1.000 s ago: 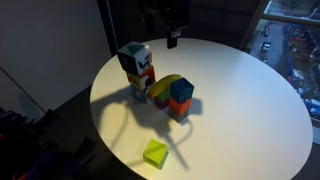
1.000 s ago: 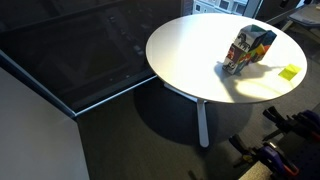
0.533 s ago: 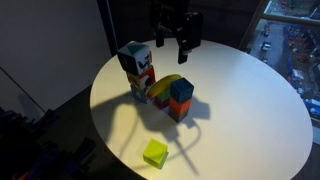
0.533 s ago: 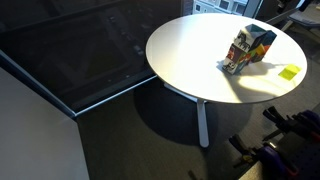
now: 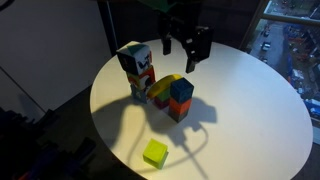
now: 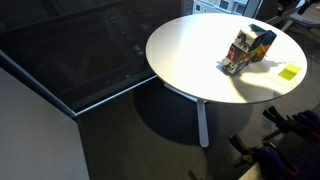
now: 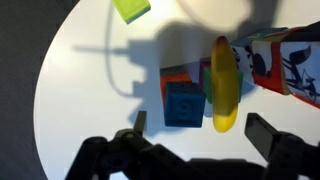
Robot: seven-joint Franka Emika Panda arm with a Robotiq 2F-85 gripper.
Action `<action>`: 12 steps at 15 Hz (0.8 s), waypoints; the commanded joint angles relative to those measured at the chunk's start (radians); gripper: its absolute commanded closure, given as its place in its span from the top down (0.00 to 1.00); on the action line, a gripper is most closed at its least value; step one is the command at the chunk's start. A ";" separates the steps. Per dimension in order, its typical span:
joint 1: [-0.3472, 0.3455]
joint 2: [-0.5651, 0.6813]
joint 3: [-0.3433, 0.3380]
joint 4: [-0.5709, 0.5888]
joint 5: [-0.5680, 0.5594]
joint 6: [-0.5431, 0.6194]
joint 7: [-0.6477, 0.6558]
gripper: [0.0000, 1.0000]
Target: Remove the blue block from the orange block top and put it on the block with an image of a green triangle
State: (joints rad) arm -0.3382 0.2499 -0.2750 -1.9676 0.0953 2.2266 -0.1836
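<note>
Gripper [image 5: 180, 52] spread wide, nothing between the jaws, hanging above the white round table [image 5: 250, 100]. Wrist view looks straight down on the blue block [image 7: 185, 104], which sits on top of the orange block [image 5: 179, 110]. Yellow banana [image 5: 164, 86] lies just beside that pair. Stack of picture blocks [image 5: 136, 70] just beyond. Green block [image 5: 154, 153] well apart, near the table edge.
</note>
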 commanded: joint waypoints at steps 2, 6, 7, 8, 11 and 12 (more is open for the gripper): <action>-0.006 0.005 0.006 0.007 -0.002 -0.002 0.001 1.00; -0.006 0.006 0.006 0.008 -0.002 -0.002 0.001 1.00; -0.006 0.006 0.006 0.008 -0.002 -0.002 0.001 1.00; -0.006 0.006 0.006 0.008 -0.002 -0.002 0.001 1.00; -0.008 0.047 0.008 0.043 0.005 -0.009 0.012 1.00; -0.010 0.057 0.010 0.048 0.010 -0.010 0.005 1.00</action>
State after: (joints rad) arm -0.3387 0.2656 -0.2741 -1.9613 0.0955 2.2266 -0.1814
